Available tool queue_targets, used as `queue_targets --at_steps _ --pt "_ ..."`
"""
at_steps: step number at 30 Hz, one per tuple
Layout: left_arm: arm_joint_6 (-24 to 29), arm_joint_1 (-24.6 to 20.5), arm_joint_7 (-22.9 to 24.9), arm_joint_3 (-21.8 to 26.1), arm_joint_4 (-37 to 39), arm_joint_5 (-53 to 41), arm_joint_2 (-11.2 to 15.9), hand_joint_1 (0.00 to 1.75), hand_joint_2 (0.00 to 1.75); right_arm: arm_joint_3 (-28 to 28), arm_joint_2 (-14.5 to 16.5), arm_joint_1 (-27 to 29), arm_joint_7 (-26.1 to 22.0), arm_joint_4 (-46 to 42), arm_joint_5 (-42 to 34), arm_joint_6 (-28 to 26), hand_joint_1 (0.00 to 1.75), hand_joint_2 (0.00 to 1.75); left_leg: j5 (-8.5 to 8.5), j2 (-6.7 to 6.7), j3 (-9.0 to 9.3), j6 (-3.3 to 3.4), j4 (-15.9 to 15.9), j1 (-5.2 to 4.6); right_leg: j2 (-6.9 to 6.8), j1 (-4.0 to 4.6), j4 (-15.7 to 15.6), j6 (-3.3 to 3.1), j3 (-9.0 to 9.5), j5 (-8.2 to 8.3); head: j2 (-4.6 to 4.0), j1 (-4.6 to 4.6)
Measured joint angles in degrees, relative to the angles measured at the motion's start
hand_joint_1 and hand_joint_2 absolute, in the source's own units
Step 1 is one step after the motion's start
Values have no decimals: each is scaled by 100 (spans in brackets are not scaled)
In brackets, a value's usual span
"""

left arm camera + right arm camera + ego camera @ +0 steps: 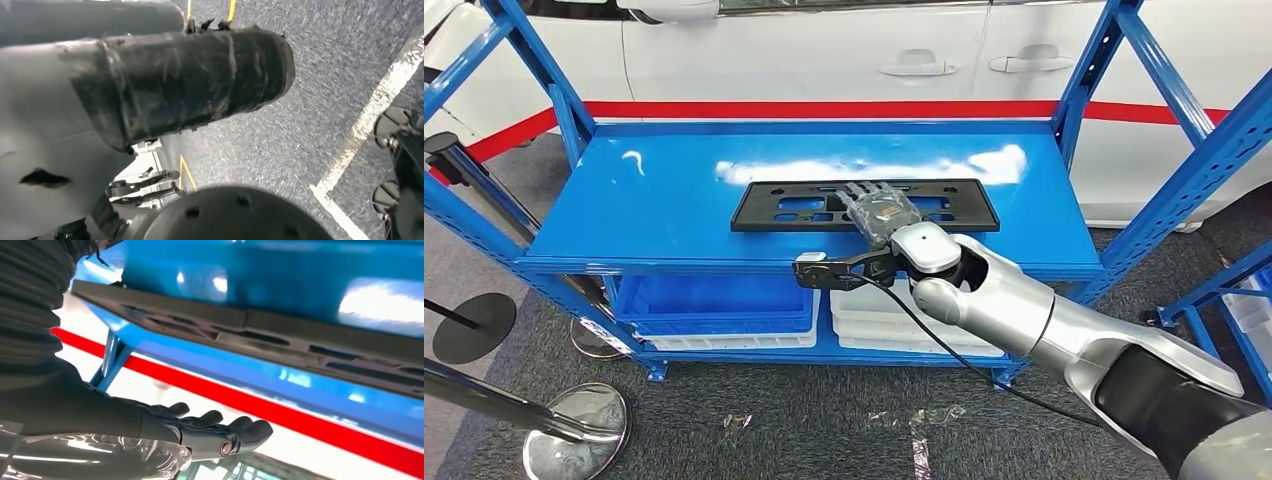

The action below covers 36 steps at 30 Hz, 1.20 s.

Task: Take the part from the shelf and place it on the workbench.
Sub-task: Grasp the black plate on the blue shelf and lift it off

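The part [774,207] is a long flat black frame with cut-outs, lying flat near the middle of the blue shelf [654,190]. My right hand [882,212] reaches over the shelf's front edge and sits above the part's middle, fingers stretched out flat and holding nothing. In the right wrist view the dark fingers [215,432] are extended side by side, with a gap between them and the part [280,335]. My left arm hangs over grey floor; a thick dark-wrapped piece of the left hand [200,75] shows, and its fingers are hidden.
Blue uprights [1089,70] frame the shelf at both sides. A blue bin [714,305] and white trays [874,325] sit on the lower level. A white car stands behind a red barrier belt. Stanchion bases [574,435] stand on the floor at left.
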Motion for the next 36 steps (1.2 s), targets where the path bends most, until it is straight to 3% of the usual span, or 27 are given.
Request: queue_targets --at_steps 1,2,3,5,9,11,14,15,16,18,20,21,25,27,29,30,31,32,34,36 --pt "1 6 1 1 0 0 0 0 0 13 18 2 0 22 -14 -9 0 175 130 1 -32 -2 -47 7 6 -2 0 3 23 -17 0 -1" --pt "2 13 2 2 0 0 0 0 0 25 31 2 0 42 -19 -19 0 175 357 1 55 7 -325 12 13 -5 -1 10 54 -36 0 -1" --pt "3 19 4 2 0 1 0 0 0 34 42 -2 0 58 -20 -27 0 175 607 1 210 23 -739 13 17 -7 -5 21 87 -58 0 -1" --pt "7 21 8 3 0 2 1 0 0 43 57 -19 0 93 -30 -48 0 175 878 -4 513 64 -1426 -14 23 6 -19 66 127 -90 0 2" --pt "25 9 21 7 0 2 -1 0 0 62 89 -40 0 172 -114 -128 0 175 872 -11 642 159 -1676 -40 18 14 -83 197 163 -102 0 7" --pt "39 10 29 8 0 2 -7 0 0 85 98 -54 -4 212 -157 -188 0 175 891 -3 729 236 -1770 -17 6 26 149 232 70 -247 0 19" --pt "54 11 33 8 0 2 -11 0 0 122 101 -40 -6 279 -208 -241 0 175 861 -3 780 324 -1795 -27 8 49 1184 220 -492 -658 0 28" --pt "56 11 33 8 0 3 -11 0 0 136 101 -20 -5 305 -229 -257 0 175 841 -9 786 336 -1783 -34 8 55 1414 218 -651 -683 0 28" --pt "57 11 33 8 0 3 -11 0 0 152 101 -4 -4 328 -248 -273 0 175 817 -16 796 340 -1767 -39 7 57 1443 214 -714 -601 0 28" --pt "60 13 33 9 0 4 -11 0 0 179 101 3 -4 360 -266 -301 0 175 747 -32 826 318 -1708 -41 2 56 876 197 -511 -188 0 28" --pt "60 14 32 9 0 4 -11 0 0 209 102 -14 -4 390 -275 -316 0 175 660 -42 821 266 -1614 -59 -1 64 247 168 -225 68 0 24" --pt "60 12 32 10 0 4 -11 0 0 226 103 -17 -4 406 -290 -324 0 175 631 -45 809 238 -1580 -67 1 72 92 150 -154 94 0 23" --pt "64 14 31 9 0 4 -14 0 0 306 115 -32 -4 457 -362 -379 0 175 550 -34 787 141 -1513 -73 14 56 15 59 -100 58 0 15" --pt "72 14 31 9 0 4 -16 0 0 334 124 -46 -2 475 -368 -403 0 175 339 -14 604 65 -1106 -51 9 25 -23 16 -39 47 0 1" --pt "79 11 31 10 0 4 -17 0 0 360 128 -49 0 500 -371 -409 0 175 82 -3 221 1 -400 -23 8 21 -31 -10 -4 22 0 -8" --pt "83 11 31 10 0 5 -17 0 0 379 130 -46 0 513 -373 -408 0 175 46 -1 56 -14 -147 -12 11 21 -30 -14 12 6 0 -8" --pt "87 13 31 10 0 5 -17 0 0 403 131 -44 0 529 -375 -407 0 175 113 0 -27 -19 -76 -6 16 20 -30 -14 33 -11 0 -9" --pt "91 18 31 10 0 6 -17 0 0 429 131 -43 0 544 -376 -408 0 175 286 0 1 -11 -224 -3 23 20 -30 -12 62 -31 0 -9" --pt "98 27 32 10 0 5 -15 0 0 467 132 -47 0 568 -376 -410 0 175 730 -2 292 36 -950 -10 35 20 -39 3 132 -73 0 -7" --pt "106 24 33 10 0 6 -12 0 0 487 133 -54 0 586 -377 -416 0 175 916 -4 558 98 -1522 -48 41 30 -61 45 168 -98 0 -5"
